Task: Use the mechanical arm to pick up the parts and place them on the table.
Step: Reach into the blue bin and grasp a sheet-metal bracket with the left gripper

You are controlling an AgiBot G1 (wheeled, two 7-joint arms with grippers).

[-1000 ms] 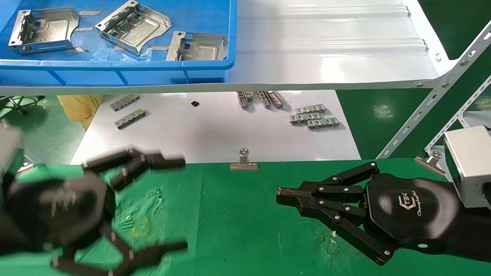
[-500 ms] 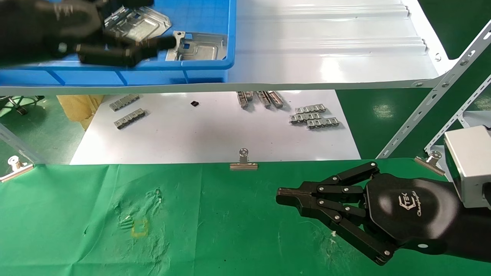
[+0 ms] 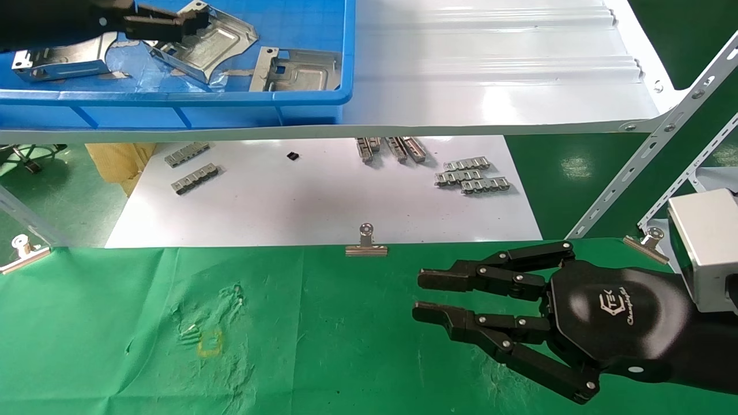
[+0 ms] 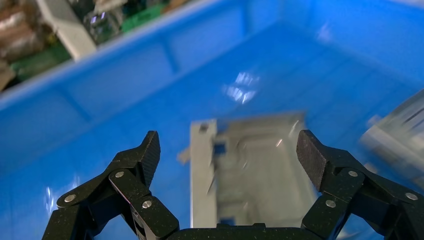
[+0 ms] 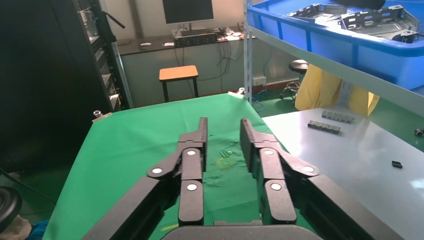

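Blue bin [image 4: 90, 100] holds a part [image 4: 250, 170] between the spread left hand's [image 4: 229, 150] fingers [image 4: 145, 155].

Right gripper [image 3: 416, 295] fingers [image 3: 441, 280] newly parted.

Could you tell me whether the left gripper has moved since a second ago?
Yes. The left gripper has gone from over the green table up into the blue bin, open above a part.
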